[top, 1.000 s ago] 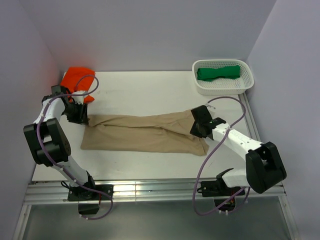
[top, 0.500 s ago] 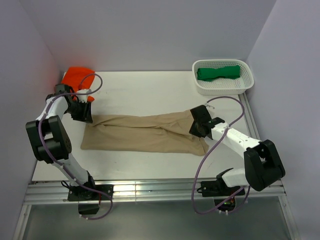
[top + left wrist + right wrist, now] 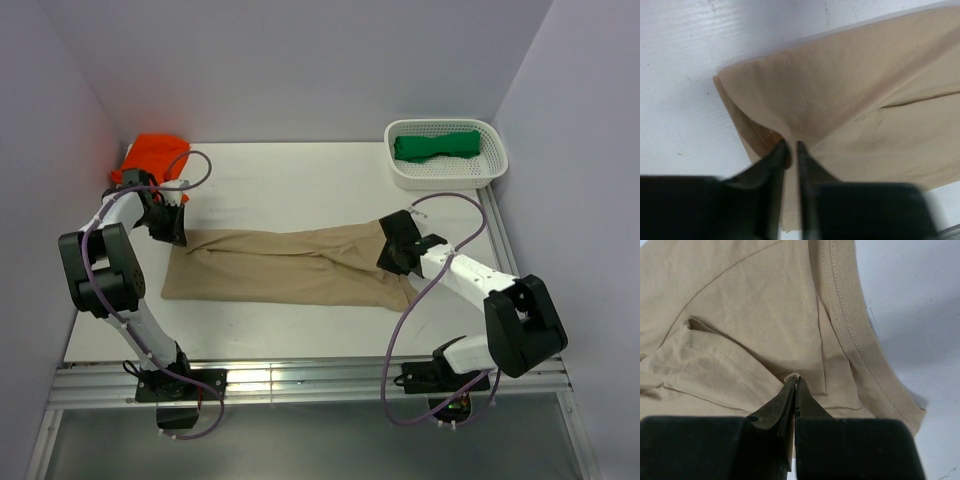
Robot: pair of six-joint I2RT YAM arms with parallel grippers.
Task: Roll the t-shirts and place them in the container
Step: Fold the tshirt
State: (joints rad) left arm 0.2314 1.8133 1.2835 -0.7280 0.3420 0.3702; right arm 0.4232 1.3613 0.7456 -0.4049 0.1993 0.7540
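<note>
The tan t-shirt (image 3: 290,265) lies folded into a long band across the table, left to right. My left gripper (image 3: 172,232) is at its far-left corner. In the left wrist view its fingertips (image 3: 791,145) stand close together, pinching a raised fold of the tan cloth (image 3: 840,100). My right gripper (image 3: 393,258) is on the band's right end. There the jaws (image 3: 796,380) are shut, with a small fold of the tan cloth (image 3: 740,315) poking out at their tips. An orange t-shirt (image 3: 155,155) is bunched at the far-left corner. A green t-shirt (image 3: 435,145) lies rolled in the basket.
The white perforated basket (image 3: 445,180) stands at the far right corner of the table. Lilac walls close in the table on the left, back and right. The metal rail with both arm bases runs along the near edge (image 3: 300,378).
My left gripper has shifted slightly to the right, onto the shirt's far-left corner, and its jaws have narrowed onto the cloth. The right gripper has held its place and grip.
</note>
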